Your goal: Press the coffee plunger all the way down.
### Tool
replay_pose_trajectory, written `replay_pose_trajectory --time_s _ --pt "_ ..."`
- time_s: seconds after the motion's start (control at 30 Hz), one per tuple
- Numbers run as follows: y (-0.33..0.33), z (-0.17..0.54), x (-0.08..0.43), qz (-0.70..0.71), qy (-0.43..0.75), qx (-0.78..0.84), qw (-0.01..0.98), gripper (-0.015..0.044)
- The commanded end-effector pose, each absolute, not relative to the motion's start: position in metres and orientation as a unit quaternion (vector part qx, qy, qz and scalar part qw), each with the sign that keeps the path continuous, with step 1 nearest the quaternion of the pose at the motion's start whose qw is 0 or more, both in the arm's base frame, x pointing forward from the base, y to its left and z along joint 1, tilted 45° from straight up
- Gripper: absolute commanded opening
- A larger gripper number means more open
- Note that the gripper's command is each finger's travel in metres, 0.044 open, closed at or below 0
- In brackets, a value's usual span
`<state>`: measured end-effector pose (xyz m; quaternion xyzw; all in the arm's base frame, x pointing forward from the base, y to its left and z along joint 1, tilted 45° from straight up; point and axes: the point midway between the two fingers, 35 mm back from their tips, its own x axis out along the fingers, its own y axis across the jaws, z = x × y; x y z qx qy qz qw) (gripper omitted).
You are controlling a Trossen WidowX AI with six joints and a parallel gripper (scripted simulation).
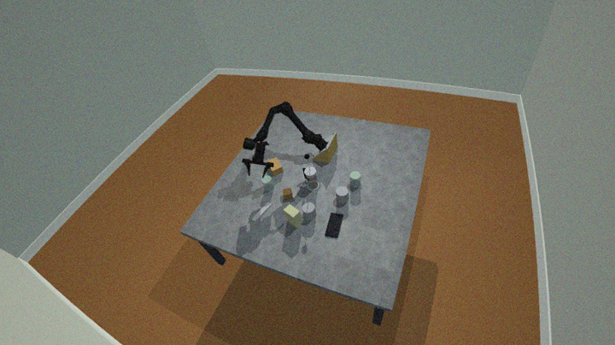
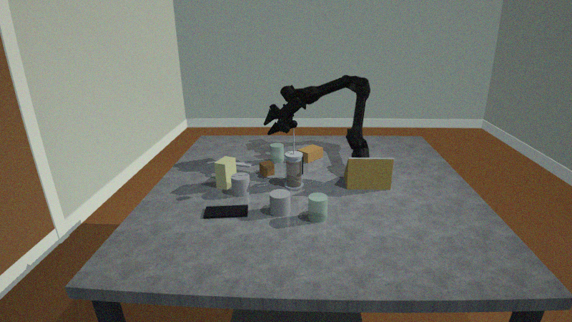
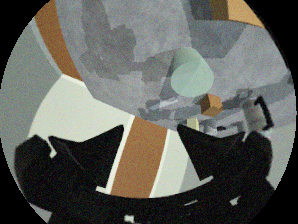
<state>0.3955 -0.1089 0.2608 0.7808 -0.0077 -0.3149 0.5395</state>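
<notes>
— Grey walls, brown floor, a grey table. Where's the press?

— Press stands upright mid-table, its plunger rod raised high above the lid.

— And the pincer?

— Gripper hangs wide apart, holding nothing, up in the air, well behind the press.

— Neighbours?

— Small brown cube just left of the press, orange block behind it, yellow board to its right, grey cylinder and green cylinder in front.
</notes>
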Motion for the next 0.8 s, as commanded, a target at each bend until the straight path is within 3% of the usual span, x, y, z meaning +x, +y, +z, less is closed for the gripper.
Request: replay_pose_trajectory --time_s 0.0,0.33,0.77 --pt "-0.106 0.26 0.396 -0.316 -0.004 0.778 0.543 0.0426" --pt "0.011 0.209 0.384 -0.328 0.179 0.586 0.719 0.044" --pt "0.149 0.168 0.289 -0.209 0.335 0.079 0.915 0.044"
